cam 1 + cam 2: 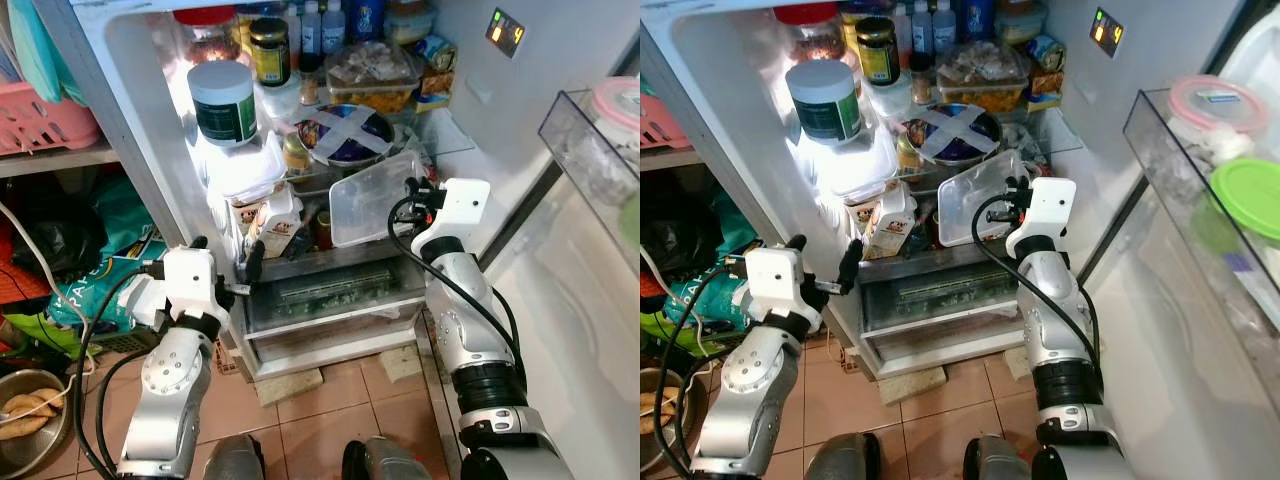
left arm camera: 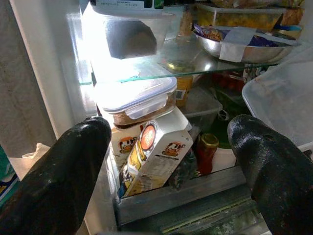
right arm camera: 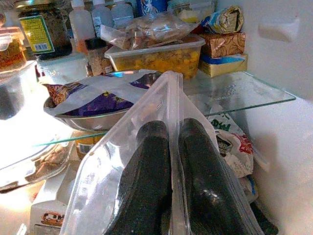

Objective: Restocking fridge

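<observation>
R gripper (image 1: pixel 412 190) holds 1 clear plastic container (image 1: pixel 372 200) at open fridge (image 1: pixel 480 90).
Fingers pinch its rim, tilted, by 1 steel bowl (image 1: pixel 345 135); L gripper (image 1: pixel 225 262) fingers wide, near 1 milk carton (image 2: pixel 154 156).

The right tool (image 3: pixel 171 186) pinches the rim of a clear plastic container (image 3: pixel 146 161), one black finger (image 3: pixel 144 181) on each side of the wall. Beyond it a metal bowl (image 3: pixel 83 120) covered with a purple wrapper sits on a glass shelf (image 3: pixel 234 93). Behind the bowl stand a tub of yellow food (image 3: pixel 156 56), a dark jar (image 3: pixel 39 32) and small white bottles (image 3: pixel 98 19).
</observation>
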Robot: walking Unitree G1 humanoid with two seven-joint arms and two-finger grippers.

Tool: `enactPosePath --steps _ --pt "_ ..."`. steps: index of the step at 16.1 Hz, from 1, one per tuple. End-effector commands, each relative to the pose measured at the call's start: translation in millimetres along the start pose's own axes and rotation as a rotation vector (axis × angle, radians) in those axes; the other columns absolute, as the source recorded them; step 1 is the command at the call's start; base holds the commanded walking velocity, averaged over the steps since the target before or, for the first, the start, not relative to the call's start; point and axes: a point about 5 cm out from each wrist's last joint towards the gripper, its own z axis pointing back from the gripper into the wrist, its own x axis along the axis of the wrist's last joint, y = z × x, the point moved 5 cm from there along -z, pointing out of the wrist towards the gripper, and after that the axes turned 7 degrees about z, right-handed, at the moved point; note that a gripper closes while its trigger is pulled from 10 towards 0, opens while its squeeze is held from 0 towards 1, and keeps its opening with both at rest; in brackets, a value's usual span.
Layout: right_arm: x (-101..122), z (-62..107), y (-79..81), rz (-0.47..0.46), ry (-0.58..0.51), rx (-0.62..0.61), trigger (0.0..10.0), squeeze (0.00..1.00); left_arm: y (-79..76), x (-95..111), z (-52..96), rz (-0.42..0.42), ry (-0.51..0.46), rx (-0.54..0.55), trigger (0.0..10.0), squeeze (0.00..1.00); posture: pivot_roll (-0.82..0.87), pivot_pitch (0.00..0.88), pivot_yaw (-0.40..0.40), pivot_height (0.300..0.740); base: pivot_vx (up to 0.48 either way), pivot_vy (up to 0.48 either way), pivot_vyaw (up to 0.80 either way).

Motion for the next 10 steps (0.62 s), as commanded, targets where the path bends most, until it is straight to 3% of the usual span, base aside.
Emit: enactPosePath --steps 1,3,10 --pt "5.6 -4.6 1.2 -0.012 -0.016 -0.003 10.0 0.0 3.2 -0.8 -1.0 -0.009 0.005 0.002 10.0 0.0 0.09 0.121 -0.012 0.74 0.0 0.0 0.0" --pt "6.5 -5.0 1.1 -0.014 -0.02 -0.005 10.0 0.0 2.2 2.3 -3.3 -0.009 -0.008 -0.005 10.0 0.0 0.09 0.12 -0.012 0.74 0.133 0.0 -0.43" --pt "8.2 -4.7 3.0 -0.017 -0.031 -0.006 10.0 0.0 1.3 6.6 -7.5 -0.008 -0.029 -0.006 10.0 0.0 0.09 0.121 -0.008 0.74 0.259 0.0 0.0"
